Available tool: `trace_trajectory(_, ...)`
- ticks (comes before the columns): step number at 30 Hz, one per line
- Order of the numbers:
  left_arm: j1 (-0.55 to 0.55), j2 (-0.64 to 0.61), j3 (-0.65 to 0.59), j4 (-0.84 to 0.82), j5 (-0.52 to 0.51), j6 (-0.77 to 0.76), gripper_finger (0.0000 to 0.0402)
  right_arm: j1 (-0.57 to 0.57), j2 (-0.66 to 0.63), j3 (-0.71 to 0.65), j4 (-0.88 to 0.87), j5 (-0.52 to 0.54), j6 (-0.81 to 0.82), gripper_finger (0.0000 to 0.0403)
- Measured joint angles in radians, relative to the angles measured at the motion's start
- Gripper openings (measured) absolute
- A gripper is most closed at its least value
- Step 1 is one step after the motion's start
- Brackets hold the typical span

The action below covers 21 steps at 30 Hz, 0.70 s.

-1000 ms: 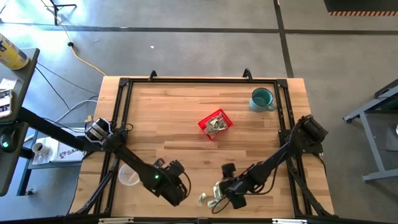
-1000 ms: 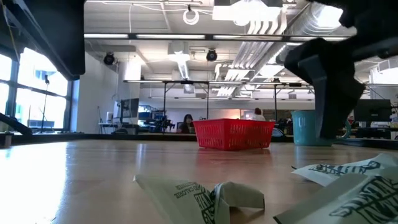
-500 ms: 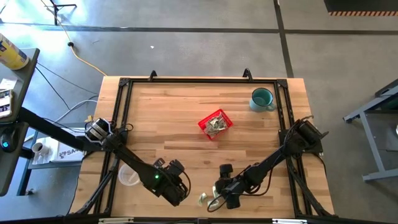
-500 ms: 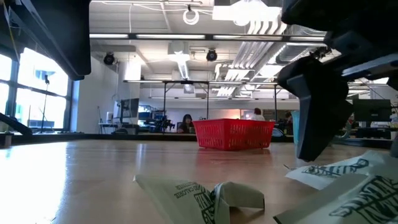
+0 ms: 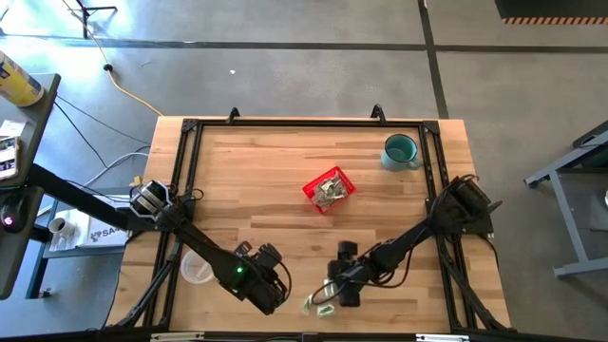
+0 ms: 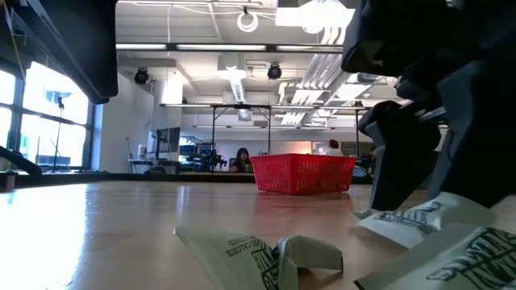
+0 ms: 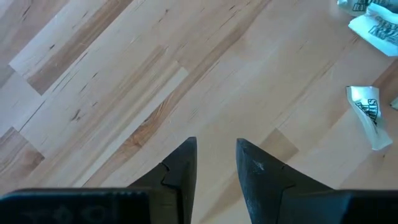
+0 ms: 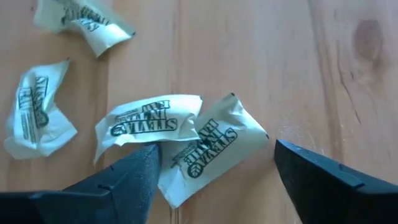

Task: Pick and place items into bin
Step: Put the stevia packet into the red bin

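Observation:
Several pale green crinkled packets (image 5: 312,304) lie on the wooden table near its near edge. My right gripper (image 8: 214,180) stands open over them, slanting down, its two fingers straddling two overlapping packets (image 8: 186,134). More packets (image 8: 40,115) lie beside these. The red bin (image 5: 329,189) stands at mid-table with packets inside it. My left gripper (image 7: 216,163) hangs over bare wood to the left of the packets, its fingers a narrow gap apart with nothing between them. Three packets (image 7: 368,115) and a bit of a fourth show at the edge of its wrist view. My right gripper comes slanting down from above over the overlapping packets. One fingertip (image 8: 140,163) stands at the edge of the upper packet (image 8: 134,132); whether it touches, I cannot tell. The other finger (image 8: 311,171) is clear of them. Both packets lie flat on the table.
A teal mug (image 5: 400,151) stands at the far right of the table and a clear plastic cup (image 5: 195,270) near the left arm. A black frame (image 5: 304,122) rims the table. Bare wood lies between the packets and the bin.
My right gripper has come down and toward the table's left onto the packets, rolling about its own axis, and stays open. The packet under it has slid a little toward the table's left.

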Motion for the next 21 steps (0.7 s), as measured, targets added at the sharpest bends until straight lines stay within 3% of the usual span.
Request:
trace_trajectory(5,0.0,0.0,0.0,-0.001,0.0,0.001,0.0145,-0.025,-0.001,-0.007,-0.038,-0.001,-0.003,0.0242)
trace_trajectory(14,0.0,0.0,0.001,-0.032,-0.001,0.004,0.0145,-0.065,-0.006,-0.009,-0.071,0.01,-0.012,0.0024)
trace_trajectory(17,0.0,0.0,0.001,-0.034,-0.001,0.004,0.0145,-0.076,-0.035,-0.011,-0.107,0.079,0.008,0.0015)
trace_trajectory(21,0.0,0.0,0.001,-0.037,-0.001,0.005,0.0145,-0.115,-0.105,0.032,-0.31,0.241,0.027,0.0015)
